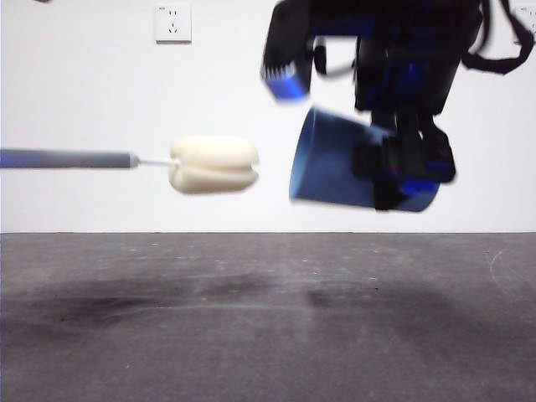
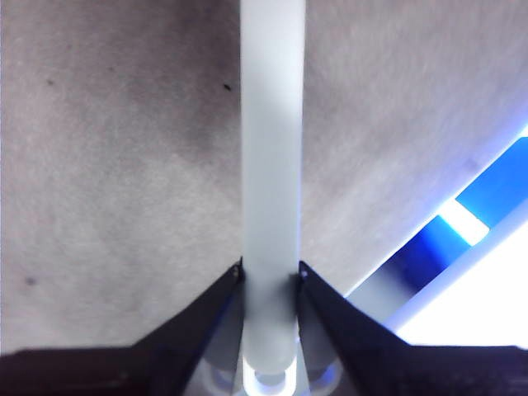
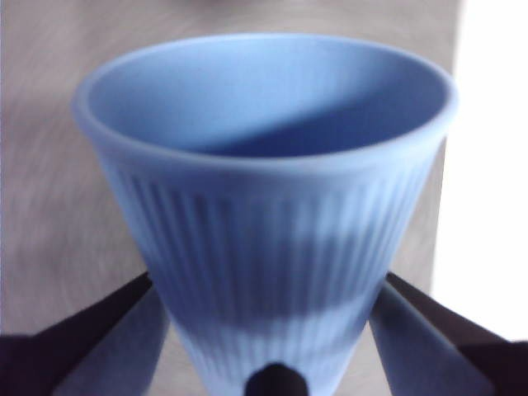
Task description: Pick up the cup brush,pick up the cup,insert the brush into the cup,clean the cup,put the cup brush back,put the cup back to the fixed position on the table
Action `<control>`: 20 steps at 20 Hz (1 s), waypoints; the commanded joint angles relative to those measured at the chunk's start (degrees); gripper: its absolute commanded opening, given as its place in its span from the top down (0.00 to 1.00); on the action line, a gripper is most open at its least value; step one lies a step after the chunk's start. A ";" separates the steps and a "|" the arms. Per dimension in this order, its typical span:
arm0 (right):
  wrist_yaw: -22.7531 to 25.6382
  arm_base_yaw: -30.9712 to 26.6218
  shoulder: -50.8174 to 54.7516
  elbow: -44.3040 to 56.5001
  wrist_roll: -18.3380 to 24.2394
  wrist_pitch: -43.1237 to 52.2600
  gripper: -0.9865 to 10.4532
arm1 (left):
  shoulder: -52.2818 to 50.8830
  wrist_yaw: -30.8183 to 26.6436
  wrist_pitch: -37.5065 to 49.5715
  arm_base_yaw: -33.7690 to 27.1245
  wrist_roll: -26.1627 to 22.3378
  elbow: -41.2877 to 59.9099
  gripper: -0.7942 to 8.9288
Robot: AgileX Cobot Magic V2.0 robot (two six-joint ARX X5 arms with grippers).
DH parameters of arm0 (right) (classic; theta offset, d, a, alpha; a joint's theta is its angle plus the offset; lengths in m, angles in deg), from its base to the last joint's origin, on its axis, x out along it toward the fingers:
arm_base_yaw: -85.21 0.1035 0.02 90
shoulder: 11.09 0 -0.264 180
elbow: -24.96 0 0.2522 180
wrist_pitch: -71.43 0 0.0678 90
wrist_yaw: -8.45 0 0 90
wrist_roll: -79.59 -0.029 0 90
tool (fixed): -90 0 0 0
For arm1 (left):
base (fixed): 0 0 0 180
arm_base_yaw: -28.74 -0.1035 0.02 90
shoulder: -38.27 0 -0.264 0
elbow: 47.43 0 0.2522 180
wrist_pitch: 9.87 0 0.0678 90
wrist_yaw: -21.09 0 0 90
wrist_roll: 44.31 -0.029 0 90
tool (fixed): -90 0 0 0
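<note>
Left fingers (image 2: 270,276) clamp cup brush (image 2: 272,165) handle | right fingers (image 3: 268,330) clamp cup (image 3: 264,223) base, sideways

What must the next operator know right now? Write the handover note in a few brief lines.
Left gripper: fingers shut on the grey slim handle of the cream sponge-headed cup brush, held level in the air, sponge head toward the cup.
Right gripper: fingers shut on the blue ribbed plastic cup, tipped on its side above the dark grey table, mouth facing the brush.
Done: brush and cup both picked up, cup cleaned.
Left: the sponge head is outside the cup, a gap apart. Set the brush back and the cup on its spot.
</note>
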 commanded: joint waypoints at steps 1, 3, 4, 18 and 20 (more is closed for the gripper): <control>-0.70 -0.24 4.55 -0.09 -23.80 0.15 0.92 | -1.55 2.60 4.87 -2.71 7.19 0.28 0.93; -5.62 -0.31 9.62 -0.09 -35.15 0.00 0.92 | -1.49 4.96 11.17 -4.20 12.76 0.39 0.93; -7.72 -0.31 12.02 -0.09 -39.26 0.04 0.92 | -1.07 5.31 14.47 -4.33 15.02 0.68 0.93; -15.26 -0.28 27.85 -0.09 -49.48 0.57 0.92 | 23.93 8.17 38.18 -1.53 32.37 2.23 0.93; -15.82 -0.28 27.85 -0.09 -49.51 0.55 0.92 | 26.95 8.13 40.00 -1.46 34.75 2.23 0.93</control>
